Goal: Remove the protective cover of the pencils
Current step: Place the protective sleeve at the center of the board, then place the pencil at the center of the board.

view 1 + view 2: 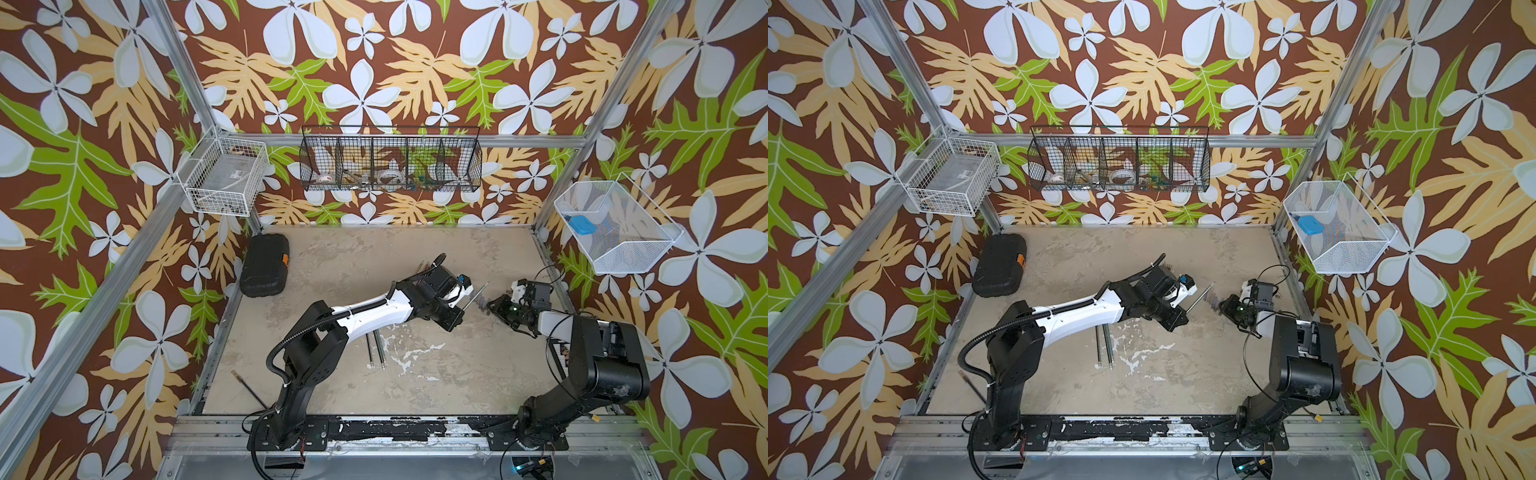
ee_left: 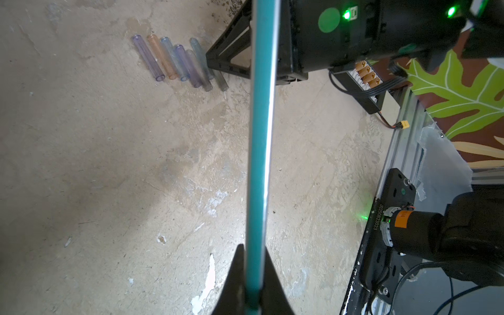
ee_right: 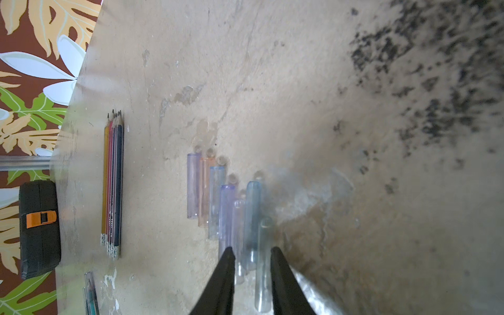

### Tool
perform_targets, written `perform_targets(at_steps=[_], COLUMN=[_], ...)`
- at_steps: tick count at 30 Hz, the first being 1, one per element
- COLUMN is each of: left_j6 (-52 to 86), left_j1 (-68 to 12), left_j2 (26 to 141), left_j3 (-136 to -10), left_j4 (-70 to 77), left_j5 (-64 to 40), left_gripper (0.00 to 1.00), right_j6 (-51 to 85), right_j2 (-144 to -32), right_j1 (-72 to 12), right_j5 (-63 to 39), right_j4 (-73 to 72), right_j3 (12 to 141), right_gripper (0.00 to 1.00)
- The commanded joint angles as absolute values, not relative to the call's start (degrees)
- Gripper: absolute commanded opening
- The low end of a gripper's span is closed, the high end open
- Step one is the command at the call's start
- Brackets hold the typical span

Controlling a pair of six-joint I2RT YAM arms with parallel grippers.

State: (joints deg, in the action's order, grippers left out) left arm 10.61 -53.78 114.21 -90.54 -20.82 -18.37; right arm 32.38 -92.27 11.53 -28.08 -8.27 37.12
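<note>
While my left gripper (image 2: 253,249) is clamped tight on the teal pencil (image 2: 260,136), held above the table (image 2: 109,163), my right gripper (image 3: 251,248) stands slightly parted astride a clear cover (image 3: 264,272) lying on the table, not pinching it; the other pencils (image 3: 113,185) lie bundled near the black case (image 3: 39,229).

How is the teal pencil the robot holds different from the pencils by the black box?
The left gripper pinches the teal pencil in its fingers; the pencil bunch lies on the table. The teal pencil is alone; the pencil bunch is several packed side by side. The bunch shows yellow, red and dark ones. All are long and thin.
</note>
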Motion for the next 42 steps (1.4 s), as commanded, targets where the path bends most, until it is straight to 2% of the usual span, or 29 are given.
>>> perform_targets(at_steps=[1,7,15,22,31,42], left_j6=[9.72,9.67,7.74,7.31,5.05,6.33], left_j1=[-53.72,-49.43,-39.09,-31.20,-29.71,-29.81], left_j2=[114.83,115.67,116.55,122.57,127.61,130.29], left_j3=[-91.53,-92.10,-94.25,-98.85,-101.67,-102.61], left_j4=[-21.70,-22.18,-23.95,-26.46,-28.73,-28.92], left_j5=[-16.75,-16.23,-11.60,-10.98,-5.63,-11.55], left_gripper=[0.00,0.00,0.00,0.00,0.00,0.03], right_j6=[32.46,32.02,29.66,28.63,29.53,29.85], right_j2=[-91.31,-84.52,-66.36,-52.70,-49.41,-51.38], right_j1=[11.44,11.46,11.48,10.39,10.44,10.40], right_j5=[-27.58,-23.82,-20.53,-19.57,-20.84,-20.57], right_j4=[-8.60,-7.09,-6.73,-6.85,-8.17,-9.06], right_j3=[36.97,34.71,25.24,15.79,12.79,12.67], right_gripper=[0.27,0.27,0.26,0.26,0.26,0.26])
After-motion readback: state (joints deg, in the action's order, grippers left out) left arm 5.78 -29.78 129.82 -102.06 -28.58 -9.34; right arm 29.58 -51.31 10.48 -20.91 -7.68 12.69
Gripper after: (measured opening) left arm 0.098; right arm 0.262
